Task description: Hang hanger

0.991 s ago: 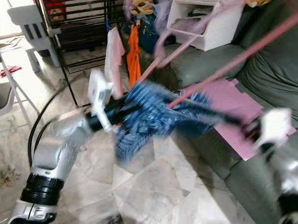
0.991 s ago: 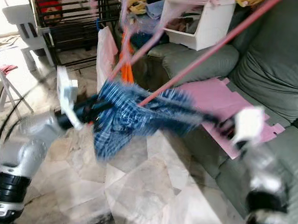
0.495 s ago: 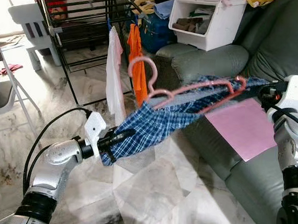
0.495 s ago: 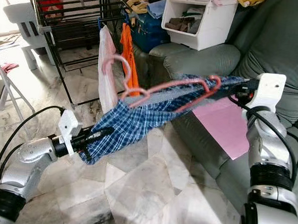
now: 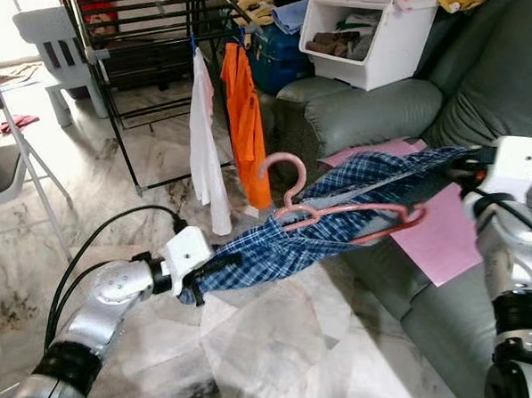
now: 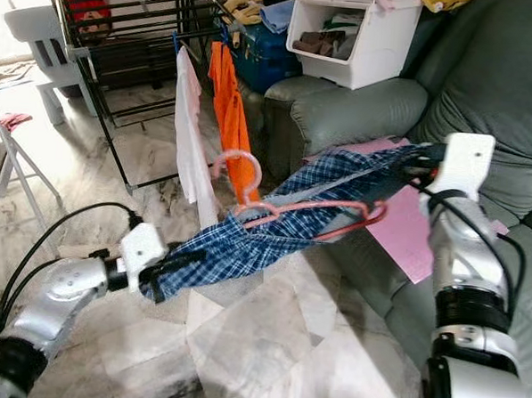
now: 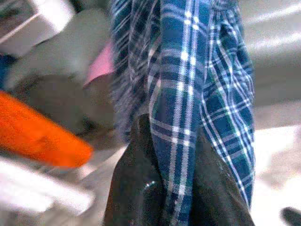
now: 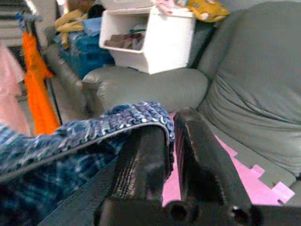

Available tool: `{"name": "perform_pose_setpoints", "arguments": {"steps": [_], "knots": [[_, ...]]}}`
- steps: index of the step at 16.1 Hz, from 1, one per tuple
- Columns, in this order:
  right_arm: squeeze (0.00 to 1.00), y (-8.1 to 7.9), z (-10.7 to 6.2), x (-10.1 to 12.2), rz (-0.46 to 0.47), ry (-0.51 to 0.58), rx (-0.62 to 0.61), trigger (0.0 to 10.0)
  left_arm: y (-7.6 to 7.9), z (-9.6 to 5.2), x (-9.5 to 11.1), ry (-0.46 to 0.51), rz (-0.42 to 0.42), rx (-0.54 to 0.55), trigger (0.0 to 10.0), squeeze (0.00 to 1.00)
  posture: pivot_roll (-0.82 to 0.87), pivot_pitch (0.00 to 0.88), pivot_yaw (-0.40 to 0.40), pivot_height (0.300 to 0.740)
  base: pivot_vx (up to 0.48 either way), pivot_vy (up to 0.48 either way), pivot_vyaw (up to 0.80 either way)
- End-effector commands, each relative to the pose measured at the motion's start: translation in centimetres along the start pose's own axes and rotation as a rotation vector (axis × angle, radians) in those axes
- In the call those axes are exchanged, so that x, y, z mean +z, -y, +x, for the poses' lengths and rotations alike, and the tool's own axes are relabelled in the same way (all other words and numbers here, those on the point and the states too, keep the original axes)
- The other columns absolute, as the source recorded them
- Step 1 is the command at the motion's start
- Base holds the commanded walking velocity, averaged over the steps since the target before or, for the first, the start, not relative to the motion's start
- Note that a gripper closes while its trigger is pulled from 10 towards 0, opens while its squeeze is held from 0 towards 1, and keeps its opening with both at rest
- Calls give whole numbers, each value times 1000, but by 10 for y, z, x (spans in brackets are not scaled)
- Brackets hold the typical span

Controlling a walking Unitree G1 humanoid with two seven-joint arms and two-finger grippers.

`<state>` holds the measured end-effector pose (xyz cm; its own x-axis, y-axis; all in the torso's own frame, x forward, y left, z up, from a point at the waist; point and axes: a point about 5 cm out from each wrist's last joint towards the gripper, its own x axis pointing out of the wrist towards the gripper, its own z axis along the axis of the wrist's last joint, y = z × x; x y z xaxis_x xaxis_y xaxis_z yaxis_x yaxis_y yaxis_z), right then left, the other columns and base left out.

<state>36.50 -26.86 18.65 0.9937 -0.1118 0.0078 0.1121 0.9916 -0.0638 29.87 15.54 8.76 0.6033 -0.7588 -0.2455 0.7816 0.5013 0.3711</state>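
Observation:
A blue plaid garment (image 5: 336,222) is stretched between my two grippers above the marble floor. A pink hanger (image 5: 345,216) sits in it, its hook (image 5: 284,169) standing up near the orange cloth. My left gripper (image 5: 207,276) is shut on the garment's lower end, and the plaid cloth (image 7: 183,117) is pinched between its black fingers (image 7: 141,188). My right gripper (image 5: 460,165) is shut on the upper end, over the sofa, with the hem (image 8: 141,115) caught between its fingers (image 8: 146,160). A black drying rack (image 5: 141,32) stands behind.
A white cloth (image 5: 205,142) and an orange cloth (image 5: 246,118) hang from the rack. A grey-green sofa (image 5: 377,116) with a pink mat (image 5: 443,235) lies on the right, a white bin (image 5: 368,44) on its arm. A white chair (image 5: 55,50) and a folding chair (image 5: 4,167) stand on the left.
The hanger and garment have dropped lower and the hook has shifted right. My left gripper went down and moved right; the right gripper still holds the upper end.

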Motion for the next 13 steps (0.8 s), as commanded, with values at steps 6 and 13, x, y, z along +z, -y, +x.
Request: {"name": "perform_pose_setpoints", "arguments": {"steps": [6,13], "knots": [[0,-3,1,5,-54,19,13,0,-25,4,10,161,-176,339,0,0,-156,0,23,740,0,0,0],[0,-8,1,-1,-82,8,19,0,-30,0,-4,25,-69,359,0,0,-144,0,24,740,0,0,0]]}}
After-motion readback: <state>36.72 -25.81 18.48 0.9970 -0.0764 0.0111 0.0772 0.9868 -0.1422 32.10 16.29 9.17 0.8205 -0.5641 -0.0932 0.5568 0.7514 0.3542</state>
